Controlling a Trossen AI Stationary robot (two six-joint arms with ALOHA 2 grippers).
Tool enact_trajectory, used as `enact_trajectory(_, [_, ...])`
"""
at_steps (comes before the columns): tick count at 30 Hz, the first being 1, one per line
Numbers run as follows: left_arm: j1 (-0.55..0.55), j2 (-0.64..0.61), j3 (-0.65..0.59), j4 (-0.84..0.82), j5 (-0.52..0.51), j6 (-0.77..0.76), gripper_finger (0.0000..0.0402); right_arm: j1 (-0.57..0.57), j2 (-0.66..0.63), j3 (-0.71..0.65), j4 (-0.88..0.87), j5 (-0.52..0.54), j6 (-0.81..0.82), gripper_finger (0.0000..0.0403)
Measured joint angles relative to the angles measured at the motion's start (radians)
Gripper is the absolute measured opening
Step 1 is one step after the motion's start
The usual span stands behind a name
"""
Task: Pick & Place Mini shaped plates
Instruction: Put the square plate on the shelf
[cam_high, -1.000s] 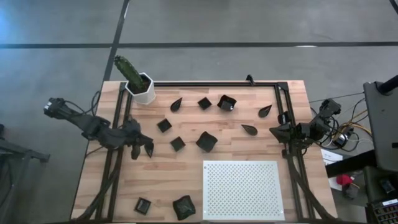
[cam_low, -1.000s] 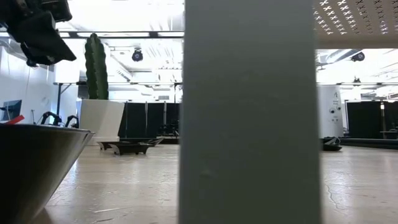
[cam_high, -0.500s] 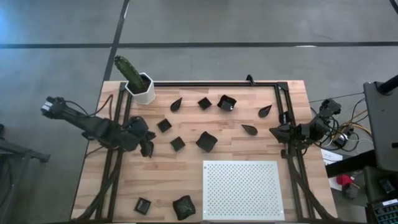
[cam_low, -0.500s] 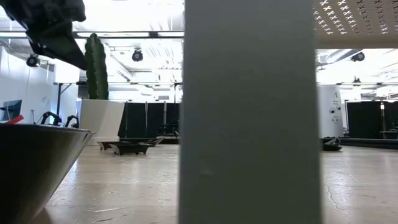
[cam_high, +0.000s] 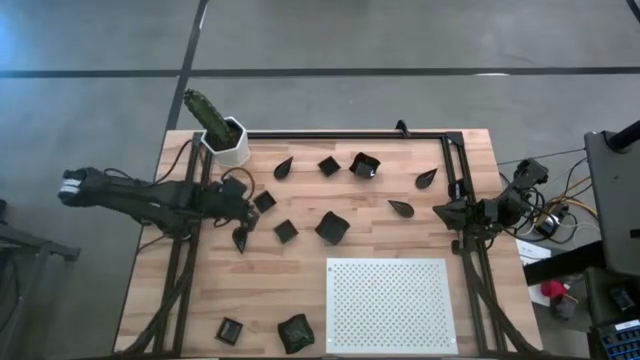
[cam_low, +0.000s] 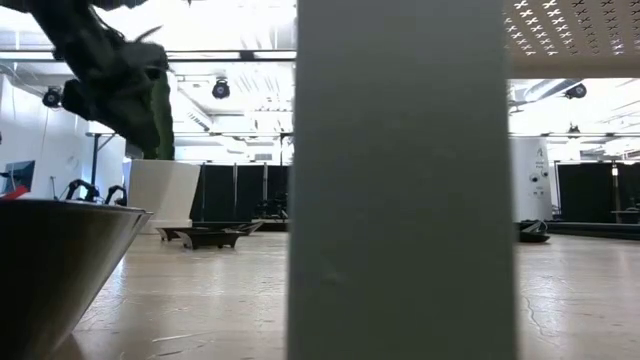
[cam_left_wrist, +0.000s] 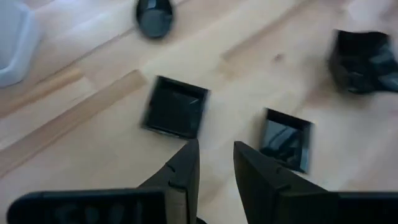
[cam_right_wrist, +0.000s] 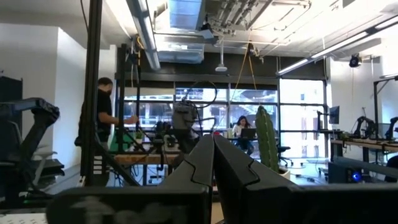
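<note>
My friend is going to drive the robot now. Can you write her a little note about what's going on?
Left gripper: fingers open, empty, over the wood between two small square plates and.
Right gripper: fingers shut, empty, parked at the table's right edge.
Plates: nine tiny dark ones spread over the table's far half near the cactus pot, two at the near edge.
Done: nothing sits on the white perforated board.
Left: every plate is yet to be picked.

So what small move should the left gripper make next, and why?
Probably ease forward and down toward a square plate. The left gripper hovers above bare wood with its fingers slightly apart and nothing between them; this plate lies just ahead of its tips, another plate beside it. The right gripper waits at the table's right edge.
</note>
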Motion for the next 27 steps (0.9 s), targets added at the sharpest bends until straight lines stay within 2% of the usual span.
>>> enact_trajectory(5, [0.136,0.065,0.0,0.002,0.009,0.067,0.009,0.0,0.0,0.0,0.0,0.0,0.002,0.0008])
enact_trajectory(11, [0.242,0.16,-0.001,0.015,0.045,0.092,0.009,0.0,0.0,0.0,0.0,-0.001,0.049,0.0008])
enact_trajectory(18, [0.299,0.276,-0.001,0.093,0.059,0.143,0.009,0.0,0.0,0.0,0.0,-0.001,0.057,0.0008])
enact_trajectory(27, [0.308,0.398,0.0,0.183,0.062,0.203,0.009,0.0,0.0,0.0,0.001,-0.001,0.054,0.0008])
